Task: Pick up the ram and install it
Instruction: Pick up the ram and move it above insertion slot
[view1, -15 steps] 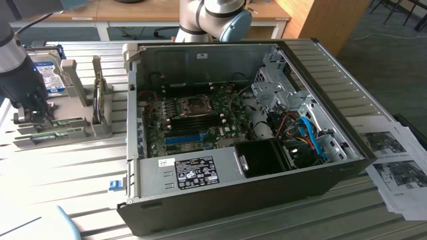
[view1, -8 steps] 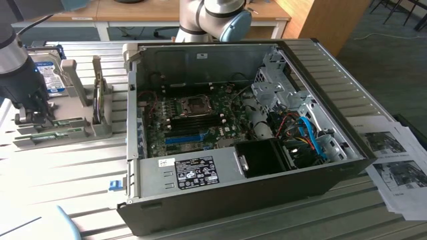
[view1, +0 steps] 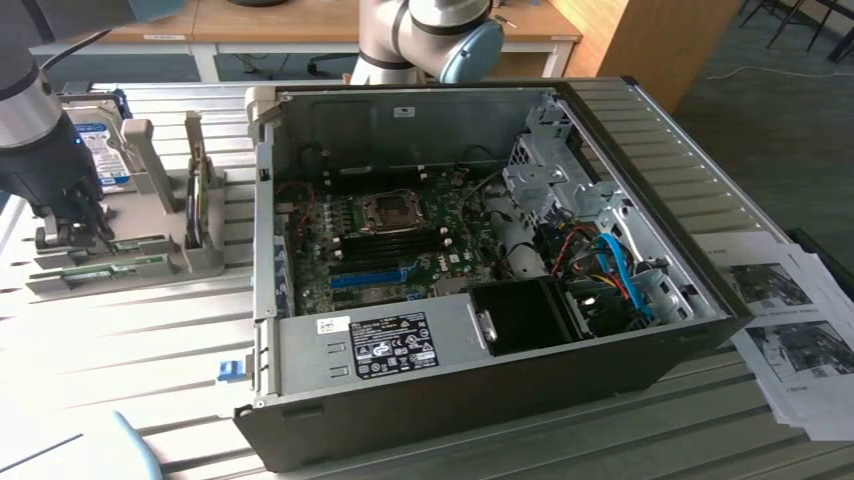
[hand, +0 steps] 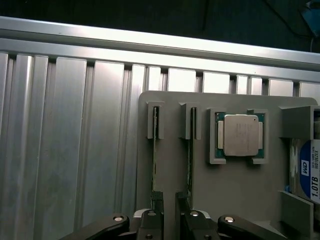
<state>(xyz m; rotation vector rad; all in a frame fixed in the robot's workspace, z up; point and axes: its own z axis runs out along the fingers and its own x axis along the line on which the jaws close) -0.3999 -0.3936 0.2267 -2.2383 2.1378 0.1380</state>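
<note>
Hard drive (hand: 309, 172) and end effector (hand: 169, 199) cropped.

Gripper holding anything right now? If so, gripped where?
Nothing held, as far as shows. The gripper has its fingers apart over the gray holder, with bare holder between them. Both ram sticks sit in their slots.

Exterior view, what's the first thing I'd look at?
The big open computer case in the middle, green motherboard showing. At the exterior view's left, the gripper is down at a gray holder; the wrist view shows thin ram sticks and a shiny processor chip there.
</note>
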